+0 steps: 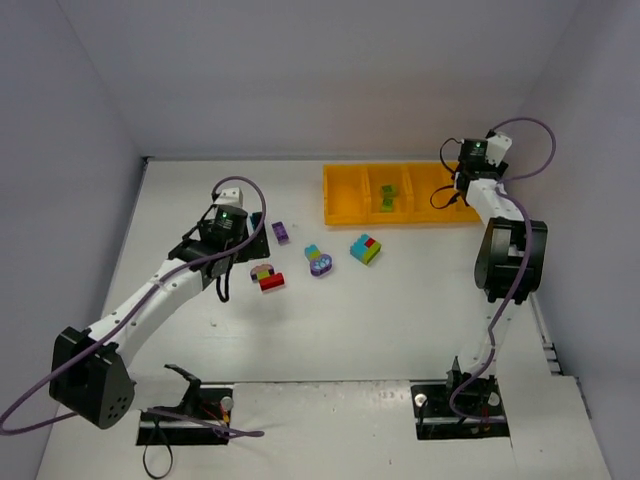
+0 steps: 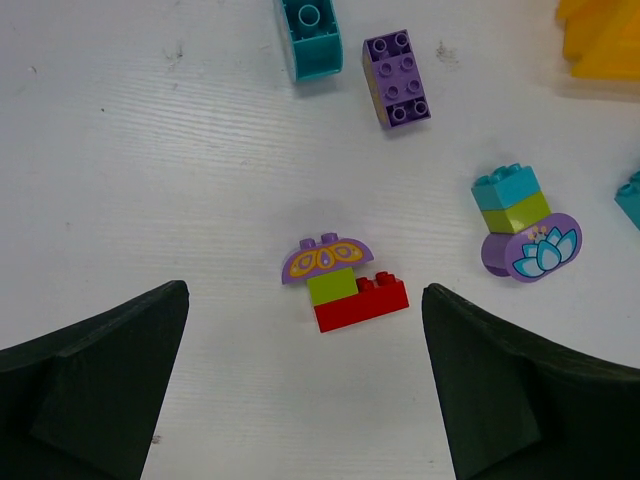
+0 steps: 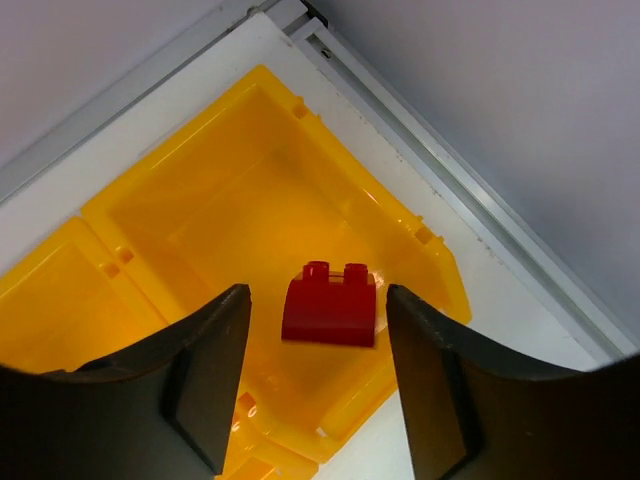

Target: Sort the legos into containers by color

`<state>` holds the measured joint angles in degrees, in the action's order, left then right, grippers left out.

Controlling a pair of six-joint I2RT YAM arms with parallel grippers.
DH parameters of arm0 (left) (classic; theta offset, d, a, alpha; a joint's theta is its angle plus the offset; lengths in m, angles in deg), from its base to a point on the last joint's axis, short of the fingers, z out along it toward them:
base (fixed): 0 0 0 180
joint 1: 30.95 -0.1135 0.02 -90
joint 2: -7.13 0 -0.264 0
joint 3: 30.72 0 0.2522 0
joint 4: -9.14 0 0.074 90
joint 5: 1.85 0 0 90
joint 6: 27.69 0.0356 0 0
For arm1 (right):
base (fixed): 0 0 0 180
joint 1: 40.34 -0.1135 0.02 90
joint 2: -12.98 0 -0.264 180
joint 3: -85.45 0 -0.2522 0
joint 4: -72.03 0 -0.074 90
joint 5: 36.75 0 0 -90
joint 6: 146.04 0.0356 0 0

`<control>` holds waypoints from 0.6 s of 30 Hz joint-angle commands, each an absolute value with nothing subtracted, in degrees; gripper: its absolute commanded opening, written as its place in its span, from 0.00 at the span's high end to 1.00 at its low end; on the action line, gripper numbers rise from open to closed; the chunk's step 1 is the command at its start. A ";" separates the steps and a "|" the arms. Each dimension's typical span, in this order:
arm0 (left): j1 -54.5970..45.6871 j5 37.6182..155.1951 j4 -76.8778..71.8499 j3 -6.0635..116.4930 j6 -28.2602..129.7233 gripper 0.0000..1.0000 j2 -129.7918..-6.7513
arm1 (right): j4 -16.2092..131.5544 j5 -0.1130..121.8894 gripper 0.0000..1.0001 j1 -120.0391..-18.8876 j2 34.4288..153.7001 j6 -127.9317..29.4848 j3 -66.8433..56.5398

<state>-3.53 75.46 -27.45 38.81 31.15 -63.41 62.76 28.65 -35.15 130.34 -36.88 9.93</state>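
My right gripper [image 3: 318,291] hangs about half open over the tray's [image 3: 190,205] end compartment, with a red brick [image 3: 328,314] lying loose inside. Well away from the tray, my left gripper [image 2: 305,293] gapes wide above a purple-green-red cluster [image 2: 343,287] on the table [image 2: 150,150].

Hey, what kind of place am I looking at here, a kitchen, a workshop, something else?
Probably a robotics lab test cell: a white table boxed in by plain walls, the left arm and right arm mounted at its near edge, and only legos and a yellow tray as props.
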 commanded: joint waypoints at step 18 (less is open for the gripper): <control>-10.30 76.19 -33.00 70.03 22.94 0.08 -94.72 | 64.24 40.41 0.25 -40.68 101.43 -32.59 -3.51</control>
<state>-9.44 77.69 -31.36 64.54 24.97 -92.76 61.91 37.83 -38.10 110.02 -36.36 -1.06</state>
